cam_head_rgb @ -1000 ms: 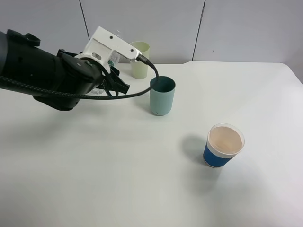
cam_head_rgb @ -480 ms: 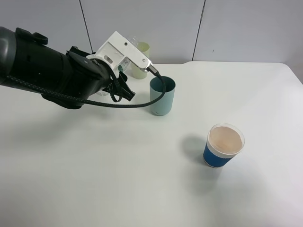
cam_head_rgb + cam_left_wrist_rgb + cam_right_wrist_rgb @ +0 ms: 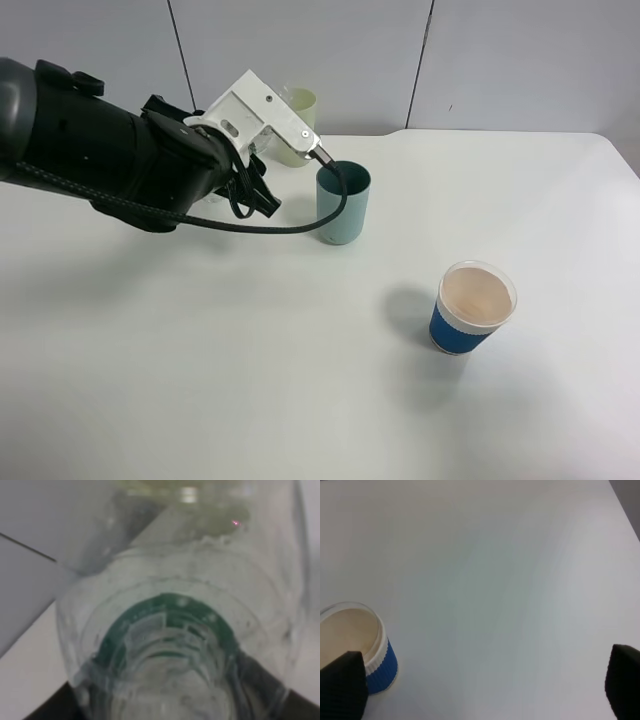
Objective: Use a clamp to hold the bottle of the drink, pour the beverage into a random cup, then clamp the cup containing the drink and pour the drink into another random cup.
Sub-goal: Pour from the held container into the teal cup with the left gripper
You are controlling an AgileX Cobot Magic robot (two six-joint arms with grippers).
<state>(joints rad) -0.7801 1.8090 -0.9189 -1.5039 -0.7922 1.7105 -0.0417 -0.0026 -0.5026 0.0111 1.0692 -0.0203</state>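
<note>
The clear ribbed bottle with its green label fills the left wrist view, lying tilted. My left gripper is shut on it, dark fingers showing at either side. From the high camera the white bracket and black arm hide most of the bottle. It hangs just left of the teal cup, its mouth end at the pale yellow-green cup. The pale yellow-green cup stands behind, partly covered by the bracket. No beverage can be made out. My right gripper is open over bare table, out of the high view.
A blue paper cup with a white rim stands at the right front, also beside my right gripper's fingertip. The left arm's black cable loops in front of the teal cup. A white table spreads around.
The left arm has carried the bottle right and a little back, closer to the pale yellow-green cup, tilting more. Over the last half second it barely moved. The cups stayed put.
</note>
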